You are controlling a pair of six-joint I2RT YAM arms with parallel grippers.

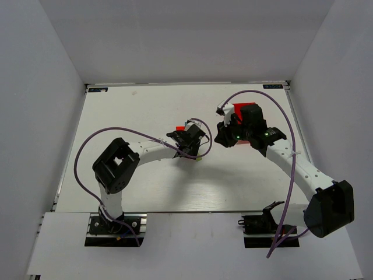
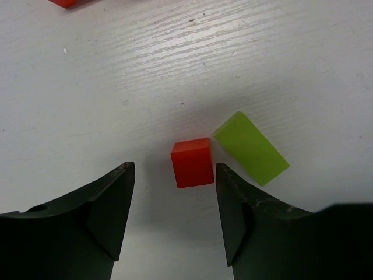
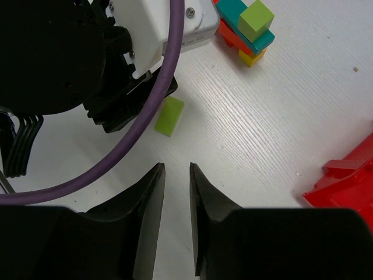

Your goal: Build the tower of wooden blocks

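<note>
Straddling the small red wooden cube (image 2: 192, 163) at lower centre, I had left gripper (image 2: 174, 168) wide for the pick; right gripper (image 3: 176, 169) narrow, empty.

We see the left arm (image 1: 154, 153) and the right arm (image 1: 297, 166) built alike, of smooth white links joined by bulky black housings, each on a black base (image 1: 113, 224). A purple cable (image 1: 78, 157) loops loosely along each arm, and two small green lights (image 1: 266, 133) glow on the right wrist. The left gripper (image 2: 175, 166) and right gripper (image 3: 176, 166) have matte black fingers (image 2: 111, 216), thick at the root and tapering to blunt tips.
</note>
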